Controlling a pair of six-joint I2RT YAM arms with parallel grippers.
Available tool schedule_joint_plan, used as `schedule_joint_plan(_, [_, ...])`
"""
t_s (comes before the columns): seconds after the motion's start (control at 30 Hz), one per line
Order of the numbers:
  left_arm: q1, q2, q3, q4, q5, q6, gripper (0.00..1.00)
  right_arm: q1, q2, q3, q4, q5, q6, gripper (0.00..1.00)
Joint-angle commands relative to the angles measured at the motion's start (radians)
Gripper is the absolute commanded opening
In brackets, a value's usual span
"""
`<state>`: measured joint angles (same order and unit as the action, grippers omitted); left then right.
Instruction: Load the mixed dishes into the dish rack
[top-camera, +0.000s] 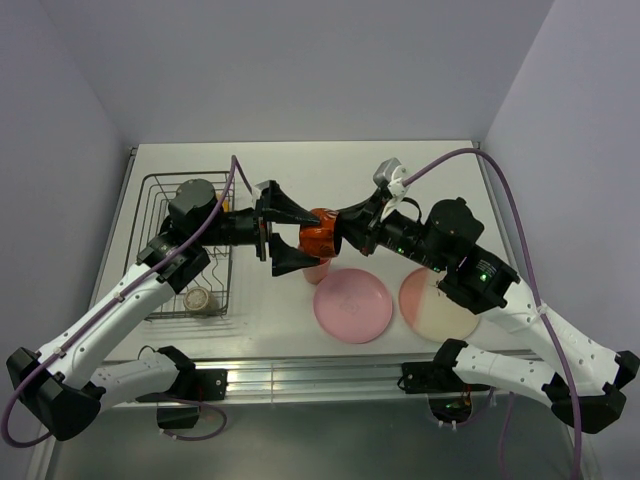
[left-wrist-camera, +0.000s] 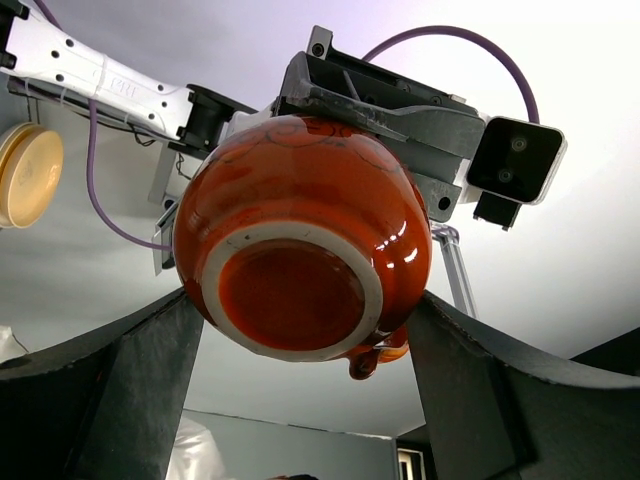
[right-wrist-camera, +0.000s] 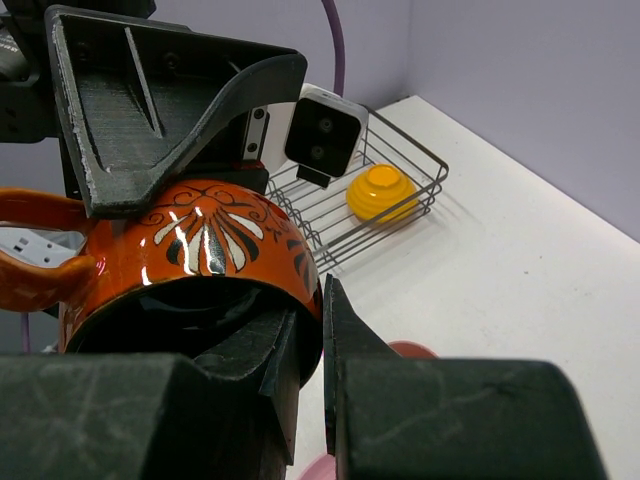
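1. Evidently a handover is in hand: the right gripper (top-camera: 345, 230) holds the red cup (top-camera: 320, 240) in the air above the table (top-camera: 300, 165). It pinches the rim, one finger inside and one outside.
2. The left gripper (top-camera: 308, 240) faces the cup from 9 o'clock. Its jaws are spread wide on either side of the round body, and no grip shows on that side.
3. The next move likely calls for the left jaws to close squarely on the glazed body, clear of the handle (left-wrist-camera: 372, 358), before the right lets go. The cup then has to travel to the rack (top-camera: 175, 178) at 9 o'clock.
4. Only the top view gives the layout.
   - The tumbler (top-camera: 317, 272) stands on the table at 6 o'clock of the cup.
   - The pink plate (top-camera: 353, 305) lies at 5 o'clock, with the cream plate (top-camera: 435, 300) beside it at 4 o'clock.
   - The beige cup (top-camera: 198, 298) sits in the rack's near end at 8 o'clock.
5. Only the left wrist view shows the cup's underside, with its pale foot ring (left-wrist-camera: 225, 260), and the left fingers flanking it.
6. Only the right wrist view shows the rim pinch up close. It also shows the bowl (right-wrist-camera: 382, 193) in the rack, which the left arm hides from above.
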<state>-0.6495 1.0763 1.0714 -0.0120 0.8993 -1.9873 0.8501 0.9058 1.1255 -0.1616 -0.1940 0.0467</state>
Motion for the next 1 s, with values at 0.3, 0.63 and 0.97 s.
schedule_joint_plan(0.3, [-0.002,-0.004,0.015,0.046,-0.019,-0.312,0.92,0.067,0.027,0.056,0.125,0.028,-0.015,0.00])
schedule_joint_plan(0.63, [-0.002,-0.007,0.015,0.053,-0.023,-0.317,0.89,0.079,0.047,0.057,0.140,0.019,-0.008,0.00])
schedule_joint_plan(0.97, [-0.002,0.002,0.015,0.069,-0.017,-0.315,0.92,0.095,0.073,0.065,0.155,0.004,0.016,0.00])
